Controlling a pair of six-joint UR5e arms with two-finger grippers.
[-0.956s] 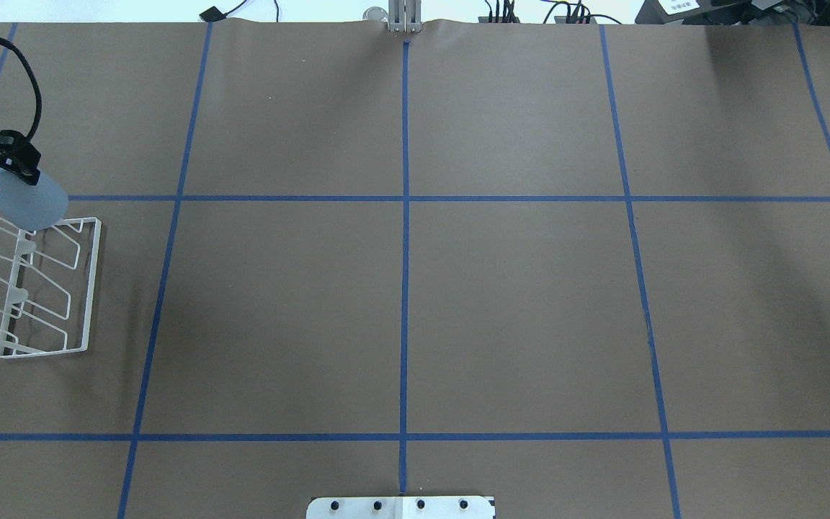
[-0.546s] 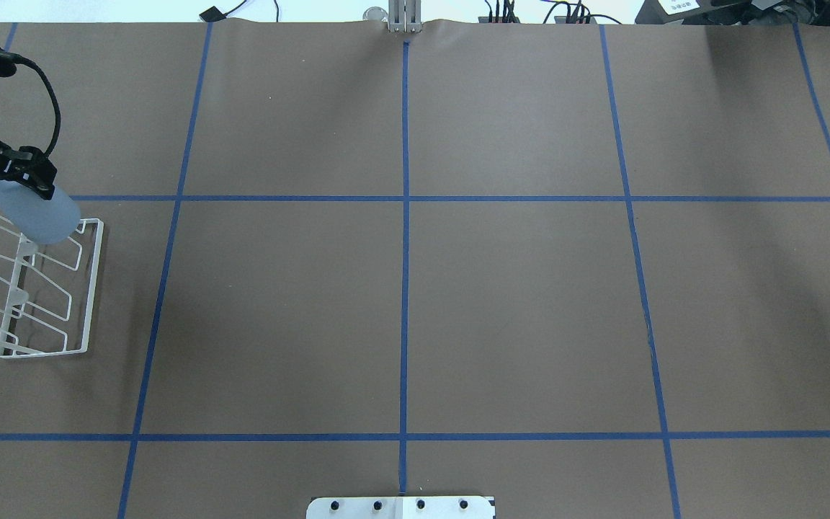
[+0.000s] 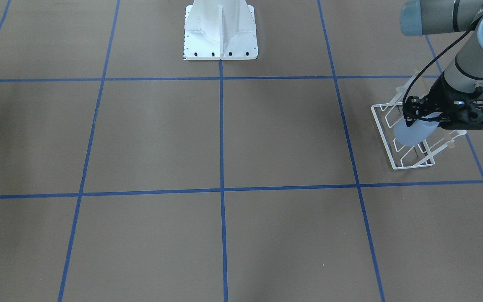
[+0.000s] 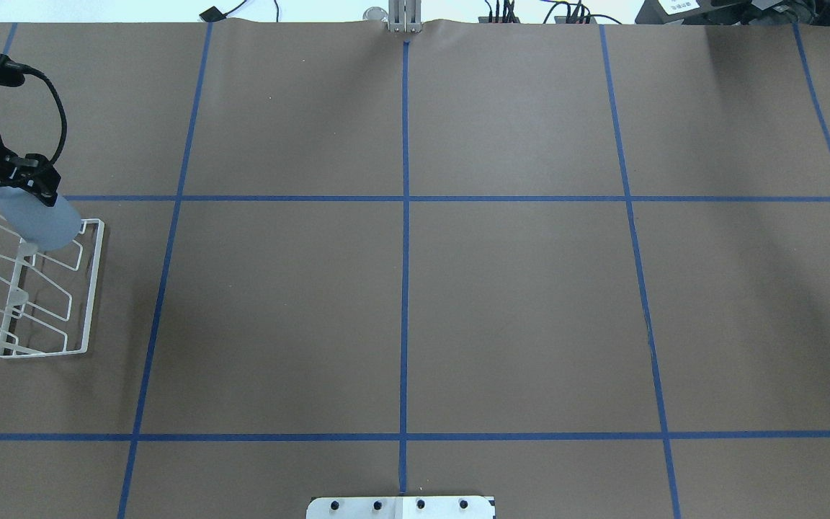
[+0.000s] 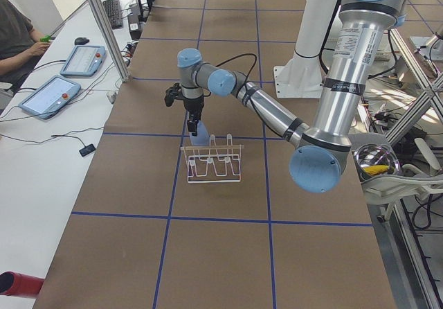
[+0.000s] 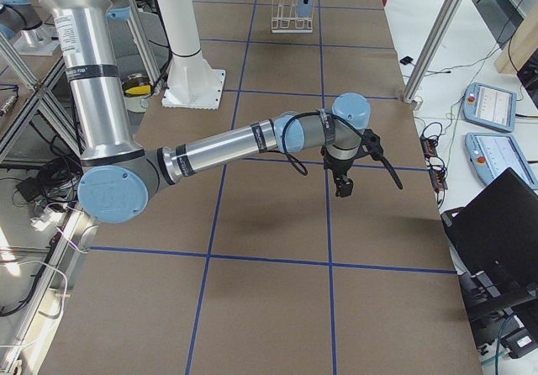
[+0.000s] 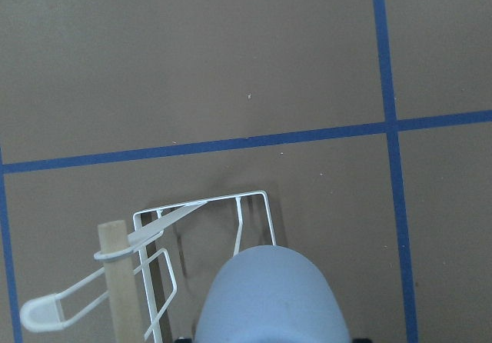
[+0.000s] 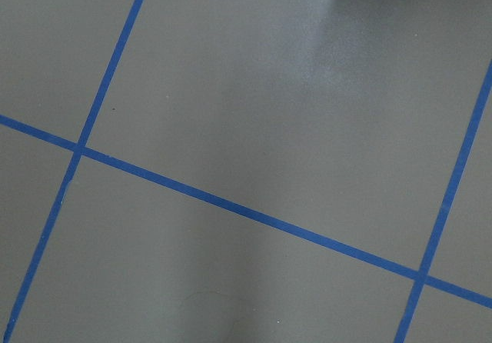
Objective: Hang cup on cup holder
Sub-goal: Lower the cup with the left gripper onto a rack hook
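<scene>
Your left gripper (image 3: 425,121) is clamped on the cup (image 3: 410,134), holding it tilted over the cup holder (image 4: 92,288) at the rack's far end, away from the robot base. In the wrist view the cup's rounded closed end points away from the cam and sits just beside the wooden rod (image 7: 123,281). Can't tell whether the cup touches the wire yet.

Looks like final approach, so go slow. Pick one white-tipped peg (image 7: 44,312) or loop and line the cup's axis up w/ its slant before you descend. Don't fix the angle once plastic is on wire. The rack looks light, so I'd guess a sideways nudge will slide it. Push along the peg, not across it. Let go only when the rack carries the cup, then back out along the same line.

Right gripper (image 6: 344,190) hangs over bare table, well apart. It's open.
</scene>
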